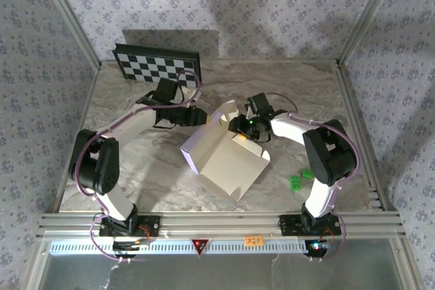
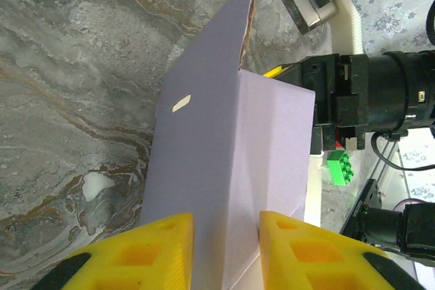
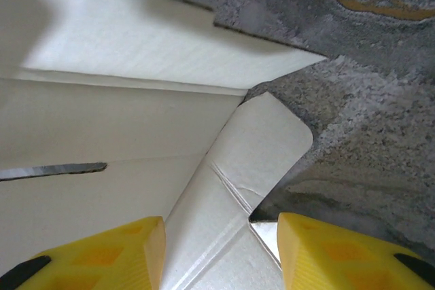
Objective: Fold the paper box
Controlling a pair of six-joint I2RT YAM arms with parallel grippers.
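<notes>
Two pincers meet at the box (image 1: 226, 157), which sits half-folded at the middle of the table (image 1: 136, 100) in the top view, one wall raised toward the upper left and a broad panel lying flat toward the lower right; from above, only a bit of yellow fingertip shows at the end of each dark wrist housing at the box's upper edge, so no jaw gap can be read there. In the left wrist view the box runs off the lower edge of the frame, and the pads are cut off there too; the left pincer (image 2: 226, 256) straddles the fold where a darker lavender face meets a paler one; its yellow fingers (image 2: 160, 252) stand a little apart with cardboard showing in the gap; whether they press the cardboard I cannot tell. A small slot (image 2: 181, 103) marks the darker face; a green block (image 2: 340, 168) peeks out at the right, below the other arm. In the right wrist view the box takes the left side and is cut off by the frame edges; the right pincer (image 3: 221, 256) has its jaws well apart, gripping nothing; a round-cornered flap (image 3: 262, 154) lies between them, a sliver of space beside the right finger; contact with the left one is hard to judge. A checkerboard (image 1: 156, 66) leans at the upper left of the top view.
</notes>
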